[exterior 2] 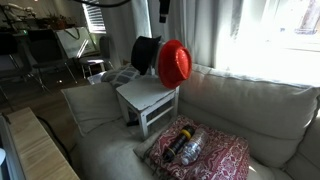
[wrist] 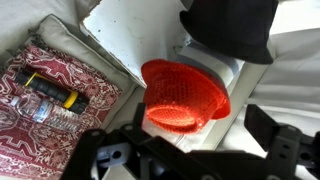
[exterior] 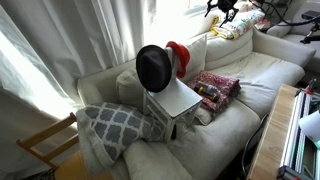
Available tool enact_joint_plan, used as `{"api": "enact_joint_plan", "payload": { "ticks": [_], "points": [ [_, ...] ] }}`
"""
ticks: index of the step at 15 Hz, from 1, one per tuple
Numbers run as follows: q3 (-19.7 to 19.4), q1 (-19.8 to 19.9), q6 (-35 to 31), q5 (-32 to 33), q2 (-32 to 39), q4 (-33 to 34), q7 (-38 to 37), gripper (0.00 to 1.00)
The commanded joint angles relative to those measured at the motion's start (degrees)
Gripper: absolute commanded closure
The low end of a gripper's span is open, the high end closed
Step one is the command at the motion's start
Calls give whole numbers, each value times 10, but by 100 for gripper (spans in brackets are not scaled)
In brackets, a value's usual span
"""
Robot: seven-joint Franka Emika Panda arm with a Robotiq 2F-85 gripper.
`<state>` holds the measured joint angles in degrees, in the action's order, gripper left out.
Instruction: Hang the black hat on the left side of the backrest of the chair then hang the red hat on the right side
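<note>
The white chair [exterior: 178,100] stands on a couch, and it also shows in an exterior view [exterior 2: 145,95] and the wrist view [wrist: 130,30]. The black hat [exterior: 154,66] hangs on one corner post of the backrest [wrist: 215,72]. The red hat [exterior: 180,56] hangs on the other post. Both hats show in an exterior view, black [exterior 2: 145,52] and red [exterior 2: 173,63], and in the wrist view, red [wrist: 180,95] and black [wrist: 235,25]. My gripper [wrist: 180,132] is open and empty, above the red hat and apart from it. It is high up in an exterior view [exterior 2: 163,10].
A red patterned cloth [wrist: 50,90] lies on the couch beside the chair, with a plastic bottle [wrist: 45,108] and a yellow-black item [wrist: 52,90] on it. A grey patterned pillow [exterior: 115,125] and a wooden chair [exterior: 45,145] are on the other side.
</note>
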<state>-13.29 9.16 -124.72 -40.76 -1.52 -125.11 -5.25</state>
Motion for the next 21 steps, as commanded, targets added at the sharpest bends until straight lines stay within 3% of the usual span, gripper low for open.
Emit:
{"api": "enact_joint_plan", "payload": {
  "ticks": [1,7,10,11,21],
  "points": [
    [18,0,33,63,-107,-57,40,0],
    [24,-12,74,120,-211,-80,148,0],
    [9,-30,89,108,-233,-86,233,0],
    [17,-23,80,111,-210,-62,182,0],
    [11,-32,82,111,-224,-73,219,0]
  ]
}}
